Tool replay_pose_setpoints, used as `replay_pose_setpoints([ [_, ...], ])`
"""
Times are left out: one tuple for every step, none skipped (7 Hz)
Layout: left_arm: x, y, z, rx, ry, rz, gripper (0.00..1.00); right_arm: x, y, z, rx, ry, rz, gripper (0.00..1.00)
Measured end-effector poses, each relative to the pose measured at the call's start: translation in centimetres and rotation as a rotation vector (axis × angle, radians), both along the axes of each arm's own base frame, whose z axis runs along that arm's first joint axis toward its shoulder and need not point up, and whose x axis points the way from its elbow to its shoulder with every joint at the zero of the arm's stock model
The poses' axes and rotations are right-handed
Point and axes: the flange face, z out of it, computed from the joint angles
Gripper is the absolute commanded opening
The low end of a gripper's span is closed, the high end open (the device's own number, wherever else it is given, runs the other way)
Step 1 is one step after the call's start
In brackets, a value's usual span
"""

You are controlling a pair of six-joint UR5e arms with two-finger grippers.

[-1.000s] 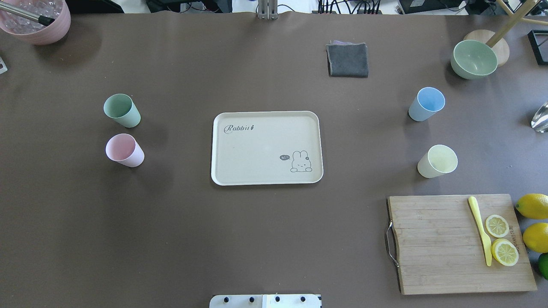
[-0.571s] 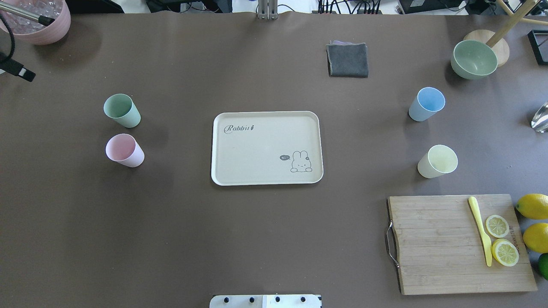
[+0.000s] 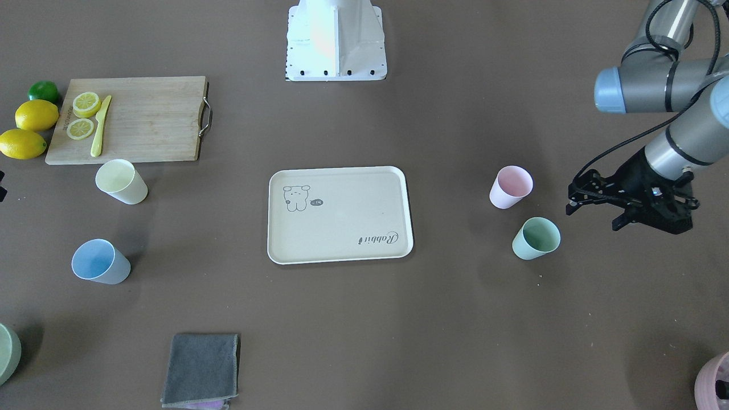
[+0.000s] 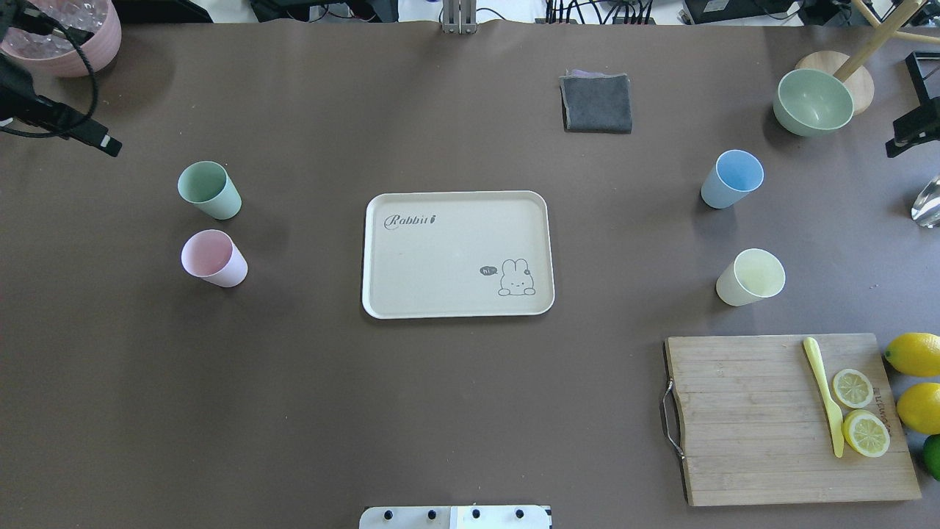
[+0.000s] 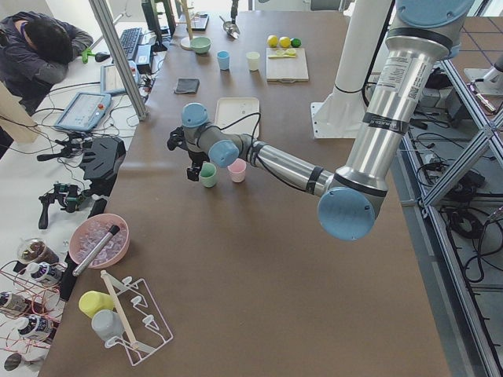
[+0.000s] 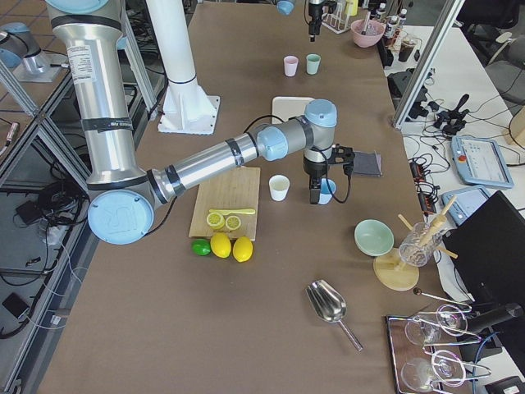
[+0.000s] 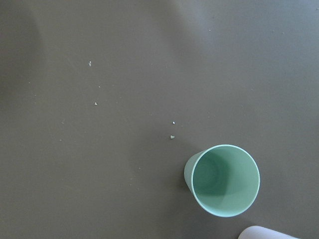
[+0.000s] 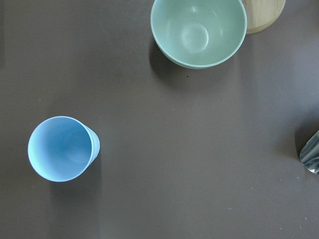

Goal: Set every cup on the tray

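Note:
The cream tray (image 4: 440, 257) lies at the table's middle with nothing on it. The mint green cup (image 4: 208, 189) and the pink cup (image 4: 213, 257) stand upright left of it. The light blue cup (image 4: 731, 178) and the pale yellow cup (image 4: 750, 276) stand right of it. My left gripper (image 3: 592, 216) is open and empty, outboard of the mint cup (image 3: 535, 238); the left wrist view looks down on that cup (image 7: 225, 179). Only a black edge of my right gripper (image 4: 910, 128) shows at the right border. The right wrist view shows the blue cup (image 8: 61, 148).
A wooden cutting board (image 4: 749, 419) with a yellow knife and lemon slices lies front right, lemons (image 4: 914, 353) beside it. A pale green bowl (image 4: 812, 101), a grey cloth (image 4: 596, 103) and a metal scoop (image 4: 927, 202) are at the back right. A pink pot (image 4: 70, 48) stands back left.
My left gripper has come in from the left edge and moved right, nearer the mint cup. My right gripper has appeared at the right edge. Cups and tray have not moved.

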Motion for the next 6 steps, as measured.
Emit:
replay_pose_setpoints([
  [2.5,-0.5,1.2,-0.002,-0.011,-0.015,0.74,-0.4,0.0,0.0,-0.002,0.0,-0.003,1.0],
  [4.0,-0.9,2.9,0.005,-0.012,-0.022,0.5,-0.5,0.1,-0.1,-0.002,0.001,-0.004,1.0],
  [5.1,-0.8,3.9,0.003,-0.008,-0.025,0.26,-0.6,0.1,-0.1,-0.002,0.001,-0.004,1.0],
  [6.3,-0.4,4.2,-0.006,0.0,-0.023,0.0,-0.6,0.0,-0.1,-0.001,0.001,-0.004,1.0],
  [7.5,0.4,3.8,-0.013,0.011,-0.017,0.0,-0.6,0.0,-0.1,0.007,-0.001,-0.004,1.0],
  [8.3,1.1,3.1,-0.016,0.021,-0.012,0.0,-0.7,-0.1,0.1,0.019,-0.005,-0.004,1.0],
])
